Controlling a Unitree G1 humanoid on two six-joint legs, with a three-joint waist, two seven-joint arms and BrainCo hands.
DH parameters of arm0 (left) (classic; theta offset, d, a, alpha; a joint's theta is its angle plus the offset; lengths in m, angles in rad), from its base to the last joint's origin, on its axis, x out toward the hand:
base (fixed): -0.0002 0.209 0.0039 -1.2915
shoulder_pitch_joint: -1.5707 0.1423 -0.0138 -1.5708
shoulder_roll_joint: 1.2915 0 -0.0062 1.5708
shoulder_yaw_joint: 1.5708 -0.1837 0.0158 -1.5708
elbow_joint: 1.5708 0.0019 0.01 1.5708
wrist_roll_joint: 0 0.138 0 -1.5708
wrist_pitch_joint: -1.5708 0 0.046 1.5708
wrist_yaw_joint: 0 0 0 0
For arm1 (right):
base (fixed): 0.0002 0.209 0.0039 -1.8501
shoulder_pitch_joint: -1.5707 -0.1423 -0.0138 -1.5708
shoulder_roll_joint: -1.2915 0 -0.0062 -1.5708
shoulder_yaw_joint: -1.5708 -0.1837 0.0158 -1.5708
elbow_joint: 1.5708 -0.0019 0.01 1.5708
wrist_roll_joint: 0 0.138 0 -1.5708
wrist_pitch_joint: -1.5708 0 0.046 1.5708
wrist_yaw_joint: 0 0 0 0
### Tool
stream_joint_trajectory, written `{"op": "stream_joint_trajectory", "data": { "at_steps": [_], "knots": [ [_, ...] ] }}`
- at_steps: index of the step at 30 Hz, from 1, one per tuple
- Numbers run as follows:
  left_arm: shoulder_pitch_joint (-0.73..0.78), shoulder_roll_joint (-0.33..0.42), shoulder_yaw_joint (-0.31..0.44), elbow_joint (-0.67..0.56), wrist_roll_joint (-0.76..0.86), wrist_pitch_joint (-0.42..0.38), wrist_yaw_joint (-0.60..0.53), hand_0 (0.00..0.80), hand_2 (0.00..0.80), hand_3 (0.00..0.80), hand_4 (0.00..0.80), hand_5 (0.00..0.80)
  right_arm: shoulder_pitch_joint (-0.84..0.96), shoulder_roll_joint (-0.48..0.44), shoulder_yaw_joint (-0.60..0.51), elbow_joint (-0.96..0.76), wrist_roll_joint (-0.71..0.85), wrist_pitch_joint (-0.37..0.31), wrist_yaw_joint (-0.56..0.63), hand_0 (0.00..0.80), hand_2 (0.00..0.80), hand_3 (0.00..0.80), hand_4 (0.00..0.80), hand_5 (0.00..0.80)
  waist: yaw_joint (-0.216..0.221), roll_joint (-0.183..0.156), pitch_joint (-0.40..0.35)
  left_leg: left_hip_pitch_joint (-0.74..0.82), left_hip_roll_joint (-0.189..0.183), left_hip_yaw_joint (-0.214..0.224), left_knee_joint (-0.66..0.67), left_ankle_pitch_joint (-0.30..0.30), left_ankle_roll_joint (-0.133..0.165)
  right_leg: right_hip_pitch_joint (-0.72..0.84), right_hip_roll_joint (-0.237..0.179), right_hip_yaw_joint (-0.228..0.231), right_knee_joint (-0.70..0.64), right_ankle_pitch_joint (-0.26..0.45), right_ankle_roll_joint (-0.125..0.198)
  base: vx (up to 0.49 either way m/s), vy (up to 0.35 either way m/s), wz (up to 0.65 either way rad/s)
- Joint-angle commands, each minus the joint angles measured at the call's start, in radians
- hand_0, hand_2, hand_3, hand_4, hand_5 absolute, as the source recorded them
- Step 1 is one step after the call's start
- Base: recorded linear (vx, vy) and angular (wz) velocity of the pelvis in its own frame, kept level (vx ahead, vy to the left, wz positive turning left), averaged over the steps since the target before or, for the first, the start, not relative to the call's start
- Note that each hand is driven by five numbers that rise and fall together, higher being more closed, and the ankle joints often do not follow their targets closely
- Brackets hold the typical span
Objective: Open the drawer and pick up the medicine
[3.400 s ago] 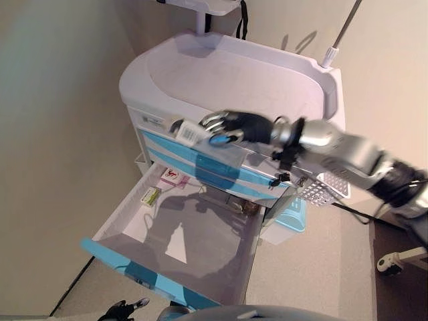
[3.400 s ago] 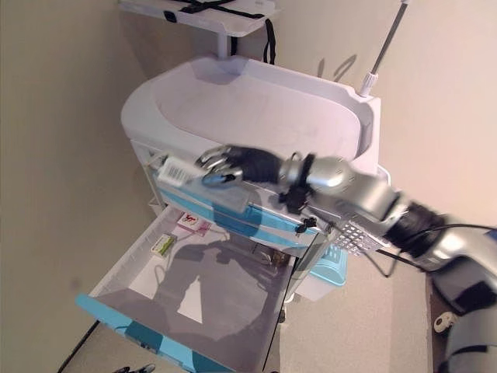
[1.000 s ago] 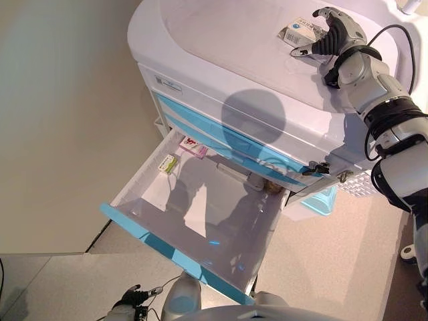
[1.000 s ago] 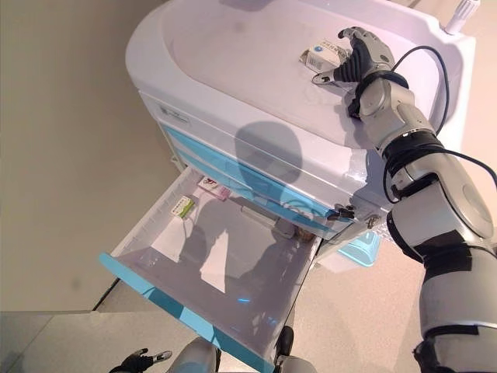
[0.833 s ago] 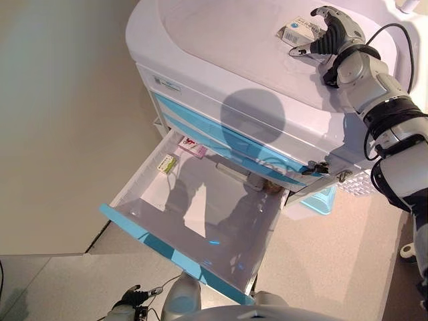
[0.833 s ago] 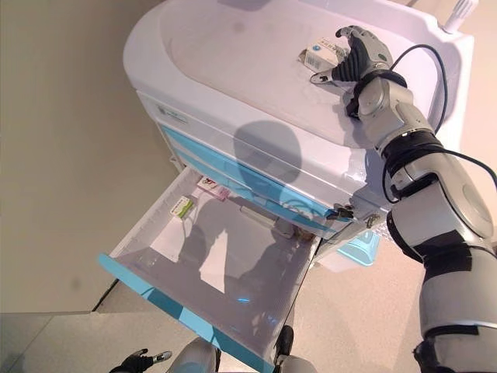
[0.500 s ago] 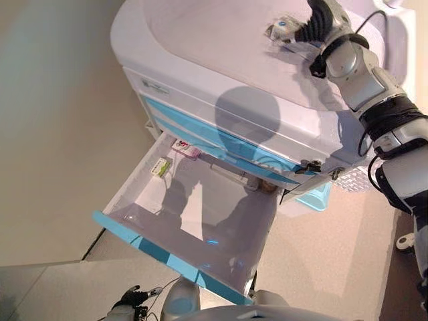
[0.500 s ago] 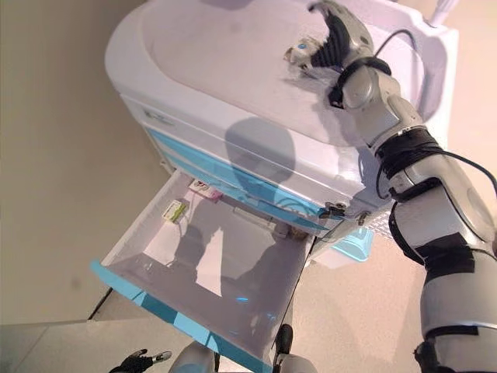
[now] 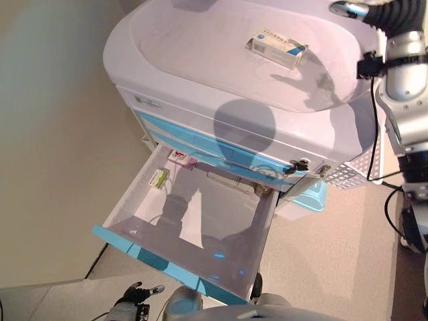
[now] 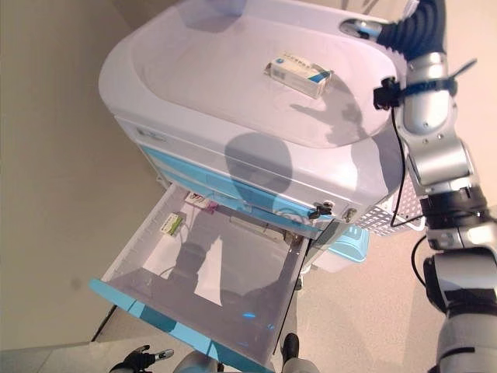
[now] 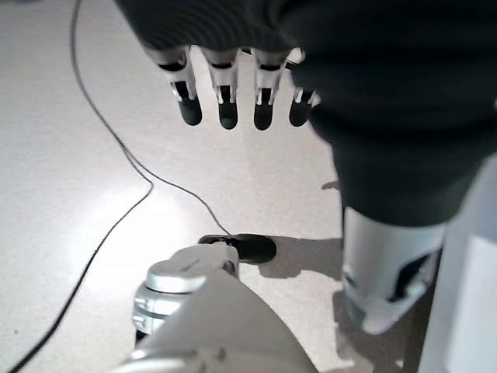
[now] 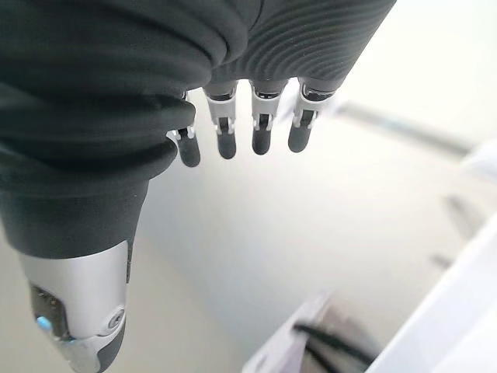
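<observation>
I see the medicine box lying flat on the cart top, free of either hand. My right hand sits raised beyond the cart's far right corner, fingers straight and relaxed, empty. Bottom drawer is pulled fully out; two small packets lie at its back left. Left hand hangs over the floor, fingers extended, empty.

Medicine box lies on cart top, upper centre of frame. Open drawer projects below, lower left; two small packets in its far-left corner.
</observation>
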Motion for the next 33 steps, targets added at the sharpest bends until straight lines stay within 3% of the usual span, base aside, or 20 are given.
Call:
{"op": "stream_joint_trajectory", "data": {
  "at_steps": [1,5,8,12,15,18,22,27,33],
  "knots": [
    [-0.001,0.006,0.019,0.062,0.045,0.009,0.013,0.0,0.0,0.0,0.0,0.0,0.044,-0.004,-0.062,-0.048,0.071,-0.068,-0.031,0.0,0.0,0.0,0.0,0.0,-0.016,-0.007,-0.086,0.019,-0.064,0.031,0.061,-0.115,0.054,-0.057,-0.022,0.007,0.136,-0.063,0.036,0.024,0.017,-0.38],
    [0.003,-0.007,0.027,0.059,0.061,0.015,0.015,0.0,0.0,0.0,0.0,0.0,0.213,0.044,-0.173,-0.078,0.088,-0.068,-0.045,0.0,0.0,0.0,0.0,0.0,-0.033,-0.004,-0.105,0.043,-0.058,0.058,0.054,-0.125,0.055,-0.041,-0.016,0.03,0.114,-0.053,0.042,0.011,0.022,-0.28],
    [0.01,-0.022,0.055,0.046,0.071,0.021,0.019,0.0,0.0,0.0,0.0,0.0,0.453,0.161,-0.311,-0.078,0.131,-0.076,-0.065,0.0,0.0,0.0,0.0,0.0,-0.066,0.0,-0.12,0.063,-0.053,0.099,0.045,-0.131,0.058,-0.037,-0.005,0.059,0.087,-0.035,0.047,-0.029,0.027,-0.36],
    [0.016,-0.022,0.07,0.054,0.078,0.026,0.012,0.0,0.0,0.0,0.0,0.0,0.567,0.228,-0.342,-0.024,0.141,-0.058,-0.049,0.0,0.0,0.0,0.0,0.0,-0.076,-0.003,-0.128,0.079,-0.05,0.127,0.038,-0.134,0.059,-0.033,0.002,0.083,0.07,-0.022,0.049,-0.015,0.019,-0.44],
    [0.026,-0.029,0.085,0.06,0.079,0.029,-0.007,0.0,0.0,0.0,0.0,0.0,0.661,0.3,-0.332,0.174,0.134,-0.019,-0.042,0.0,0.0,0.0,0.0,0.0,-0.086,-0.001,-0.127,0.084,-0.049,0.146,0.036,-0.134,0.061,-0.032,0.008,0.101,0.05,-0.004,0.051,-0.033,0.019,-0.31],
    [0.03,-0.029,0.085,0.061,0.079,0.028,-0.018,0.0,0.0,0.0,0.0,0.0,0.682,0.311,-0.312,0.269,0.119,0.007,-0.019,0.0,0.0,0.0,0.0,0.0,-0.087,-0.001,-0.127,0.087,-0.048,0.155,0.036,-0.134,0.06,-0.03,0.011,0.109,0.041,0.002,0.052,-0.027,0.011,-0.15],
    [0.033,-0.029,0.069,0.077,0.094,0.034,-0.047,0.0,0.0,0.0,0.0,0.0,0.734,0.383,-0.223,0.553,0.102,0.051,0.059,0.0,0.0,0.0,0.0,0.0,-0.094,0.0,-0.121,0.093,-0.047,0.163,0.035,-0.131,0.058,-0.024,0.015,0.111,0.032,0.01,0.05,-0.02,0.004,-0.15],
    [0.037,-0.012,0.061,0.082,0.114,0.039,-0.06,0.0,0.0,0.0,0.0,0.0,0.774,0.441,-0.118,0.764,0.043,0.101,0.145,0.0,0.0,0.0,0.0,0.0,-0.096,-0.002,-0.12,0.098,-0.044,0.161,0.034,-0.13,0.056,-0.018,0.018,0.106,0.033,0.004,0.045,0.0,0.0,0.0],
    [0.032,0.001,0.043,0.083,0.138,0.038,-0.064,0.0,0.0,0.0,0.0,0.0,0.781,0.473,-0.053,0.902,-0.02,0.133,0.195,0.0,0.0,0.0,0.0,0.0,-0.1,0.002,-0.109,0.103,-0.047,0.145,0.042,-0.139,0.06,-0.011,0.014,0.094,0.057,-0.016,0.04,0.021,-0.013,0.01]
  ]
}}
